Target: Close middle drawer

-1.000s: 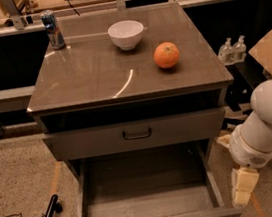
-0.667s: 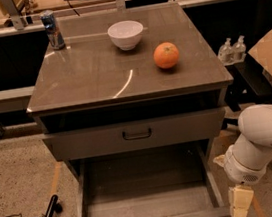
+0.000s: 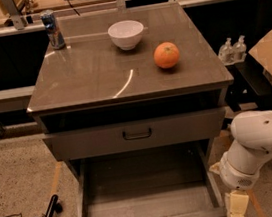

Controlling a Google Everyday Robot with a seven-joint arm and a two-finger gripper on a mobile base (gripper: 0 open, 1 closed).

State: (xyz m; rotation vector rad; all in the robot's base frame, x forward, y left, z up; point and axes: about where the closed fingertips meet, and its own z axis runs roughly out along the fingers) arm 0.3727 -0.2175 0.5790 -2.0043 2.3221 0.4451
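**Change since the earlier frames.** My arm has come down at the right of the frame. It has carried the claw to the bottom edge, just beside the right front corner of the middle drawer. The drawer itself has not shifted.

**Task status: not done.**
- The middle drawer is at lower centre of the frame, pulled well out from the table.
- Its low front panel runs along the bottom edge, and its grey floor is bare.
- The upper drawer, the one with the larger handle, sits directly above with its front close under the table top.

**Claw state.** The bottom edge cuts the claw off, so I cannot tell whether it is open or closed. I also cannot tell whether it touches the drawer. It appears to sit off the panel's right end, not in front of the panel.

**Remaining work, as I judge it.**
- Bring the claw round to the front of the panel.
- Push toward the top of the frame until the panel lines up beneath the upper drawer.
- The whole closing travel is still ahead.

**Not involved.** The can, bowl and orange stand on the table in the upper half of the frame.
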